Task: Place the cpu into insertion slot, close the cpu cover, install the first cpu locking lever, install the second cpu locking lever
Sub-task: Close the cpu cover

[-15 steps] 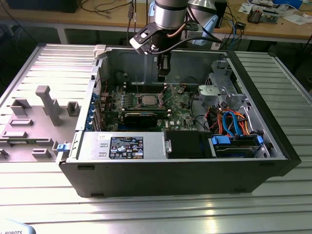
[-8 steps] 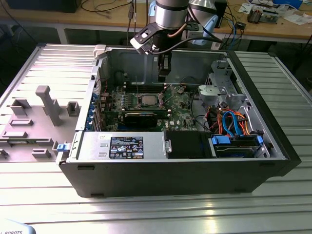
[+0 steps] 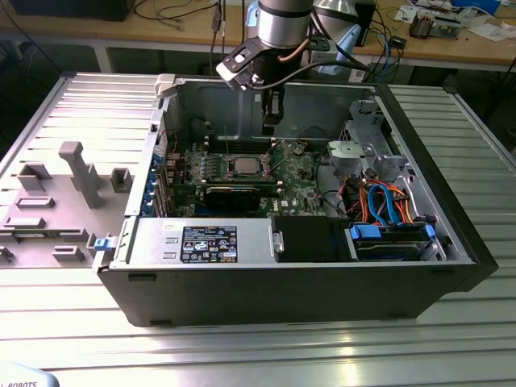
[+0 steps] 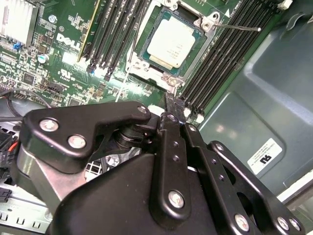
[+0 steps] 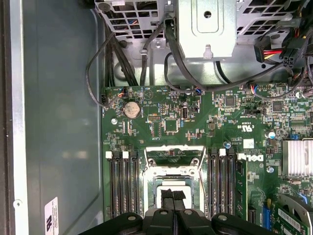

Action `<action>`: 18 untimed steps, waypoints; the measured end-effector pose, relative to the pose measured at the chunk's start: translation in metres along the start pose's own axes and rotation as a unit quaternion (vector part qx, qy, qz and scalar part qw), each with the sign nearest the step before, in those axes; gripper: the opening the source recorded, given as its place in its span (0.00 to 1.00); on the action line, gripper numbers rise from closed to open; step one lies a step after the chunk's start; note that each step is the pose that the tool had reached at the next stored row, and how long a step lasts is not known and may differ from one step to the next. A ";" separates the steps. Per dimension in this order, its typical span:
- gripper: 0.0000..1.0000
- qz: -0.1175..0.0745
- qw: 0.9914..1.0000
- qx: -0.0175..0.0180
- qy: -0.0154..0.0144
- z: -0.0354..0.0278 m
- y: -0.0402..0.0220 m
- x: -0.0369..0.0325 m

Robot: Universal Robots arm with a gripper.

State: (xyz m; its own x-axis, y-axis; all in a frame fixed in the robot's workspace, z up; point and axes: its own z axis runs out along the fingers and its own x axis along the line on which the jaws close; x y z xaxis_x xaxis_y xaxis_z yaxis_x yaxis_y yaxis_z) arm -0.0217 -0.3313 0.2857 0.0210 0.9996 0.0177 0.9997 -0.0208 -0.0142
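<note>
The arm point(image 3: 284, 20) hangs in from overhead, wrist angled, its pincer point(image 3: 272, 125) pointing straight down with fingers point(image 5: 167, 199) pressed together.

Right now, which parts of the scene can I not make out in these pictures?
- First wrist view: the tool covers the middle of the insertion slot, hiding its content.
- Second wrist view: the tool's body hides much of the lower half of the view.
- Exterior view: the cpu is too small to show its seating.
</note>
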 end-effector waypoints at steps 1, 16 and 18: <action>0.11 0.000 1.000 0.000 0.000 0.0000 0.0001 0.0000; 0.11 0.000 1.000 0.000 0.000 0.0000 0.0026 0.0001; 0.11 0.000 1.000 0.000 0.000 0.0000 0.0028 0.0001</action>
State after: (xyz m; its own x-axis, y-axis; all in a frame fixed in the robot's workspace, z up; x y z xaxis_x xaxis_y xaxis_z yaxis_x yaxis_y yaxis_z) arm -0.0189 -0.3312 0.2857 0.0211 0.9996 0.0177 0.9997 -0.0209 -0.0142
